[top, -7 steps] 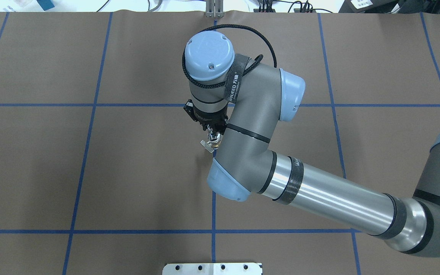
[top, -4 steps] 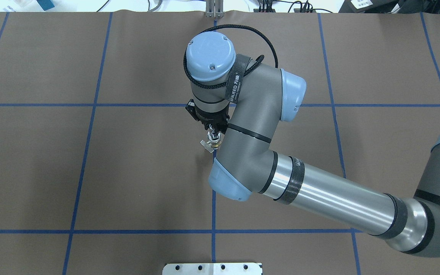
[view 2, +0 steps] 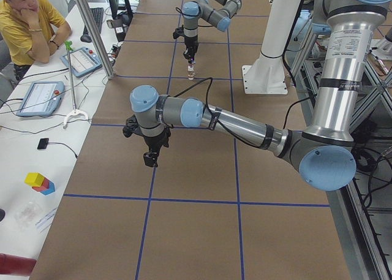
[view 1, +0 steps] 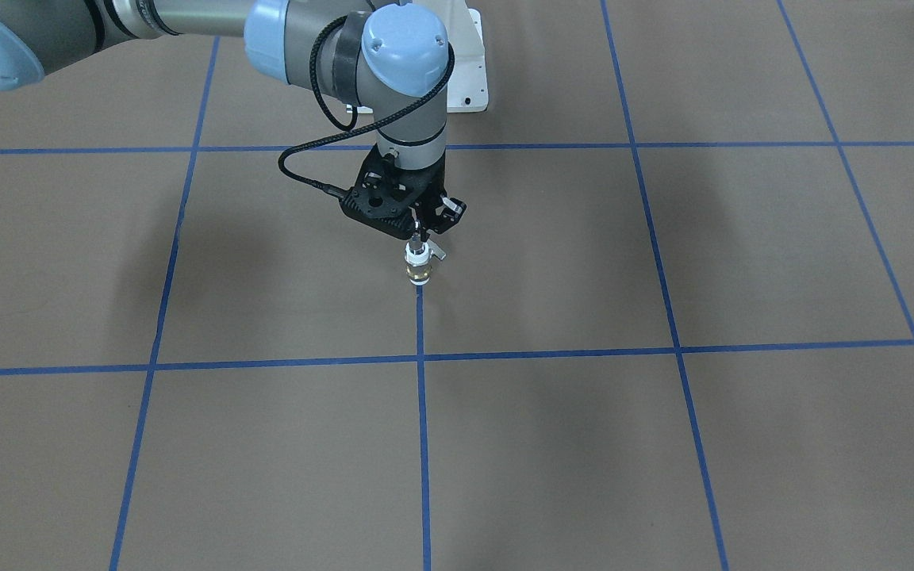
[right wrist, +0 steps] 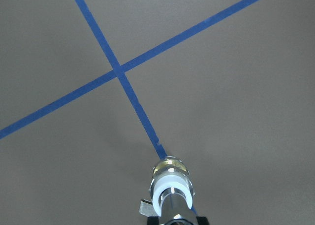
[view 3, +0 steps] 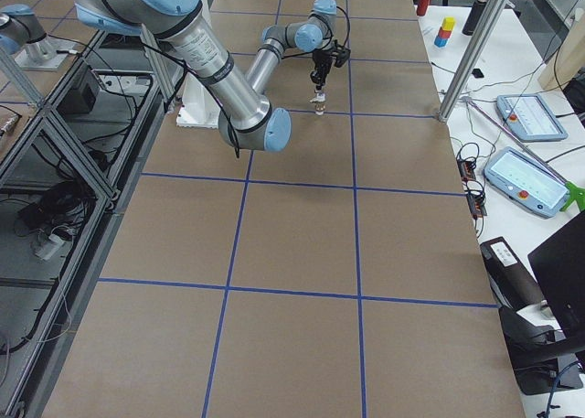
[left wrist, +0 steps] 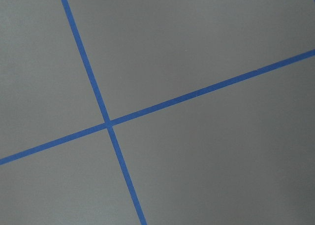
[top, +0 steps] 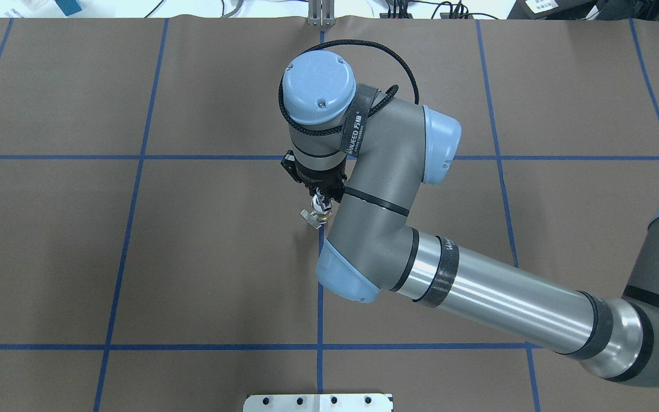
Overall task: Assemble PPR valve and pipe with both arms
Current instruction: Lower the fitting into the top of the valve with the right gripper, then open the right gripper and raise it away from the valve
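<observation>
The PPR valve (view 1: 419,270) stands upright on a blue tape line, white ends, brass ring and grey side lever showing; it also shows in the overhead view (top: 321,216) and the right wrist view (right wrist: 170,178). The silvery pipe (right wrist: 174,208) sticks out of its top end. My right gripper (view 1: 420,236) points straight down and is shut on the pipe; it also shows from overhead (top: 320,198). My left gripper (view 2: 149,160) hangs over bare table far from the valve. It shows only in the exterior left view, and it is open.
The white pedestal base (view 1: 469,79) stands behind the valve. An operator (view 2: 27,22) sits beside the table's left end with teach pendants (view 2: 40,96) and a metal post (view 2: 92,29). Blue tape lines (left wrist: 108,124) grid the brown table cover.
My right wrist has shifted slightly to the right above the valve. The valve has stayed in the same spot on the tape line.
</observation>
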Motion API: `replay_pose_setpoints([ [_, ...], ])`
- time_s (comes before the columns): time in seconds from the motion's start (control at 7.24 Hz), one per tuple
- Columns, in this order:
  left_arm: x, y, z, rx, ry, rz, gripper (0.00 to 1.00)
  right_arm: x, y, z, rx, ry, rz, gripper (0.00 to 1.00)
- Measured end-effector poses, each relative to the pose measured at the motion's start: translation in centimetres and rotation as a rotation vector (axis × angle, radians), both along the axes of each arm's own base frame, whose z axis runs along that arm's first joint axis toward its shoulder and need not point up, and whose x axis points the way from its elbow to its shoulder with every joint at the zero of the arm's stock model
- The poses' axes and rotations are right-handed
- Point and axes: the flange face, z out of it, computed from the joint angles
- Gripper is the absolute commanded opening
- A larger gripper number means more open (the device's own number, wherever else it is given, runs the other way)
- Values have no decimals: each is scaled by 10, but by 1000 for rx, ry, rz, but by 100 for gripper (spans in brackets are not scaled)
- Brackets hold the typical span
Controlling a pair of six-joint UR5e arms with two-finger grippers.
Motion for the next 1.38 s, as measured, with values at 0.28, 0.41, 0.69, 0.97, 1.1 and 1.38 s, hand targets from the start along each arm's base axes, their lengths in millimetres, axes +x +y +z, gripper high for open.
replay_pose_setpoints([
  [0.28, 0, 0, 0, 0, 0, 0, 100, 0, 0, 2, 0, 2, 1, 43],
  [0.41, 0, 0, 1, -1, 1, 0, 100, 1, 0, 2, 0, 2, 2, 55],
  [0.69, 0, 0, 1, -1, 0, 0, 100, 1, 0, 5, -2, 5, 4, 58],
  [0.97, 0, 0, 1, -1, -1, 0, 100, 1, 0, 5, -1, 5, 5, 99],
  [1.1, 0, 0, 1, -1, -1, 0, 100, 1, 0, 2, 3, 2, 3, 100],
  [1.38, 0, -1, 2, -5, -1, -1, 100, 10, -2, -5, 23, -14, 1, 100],
])
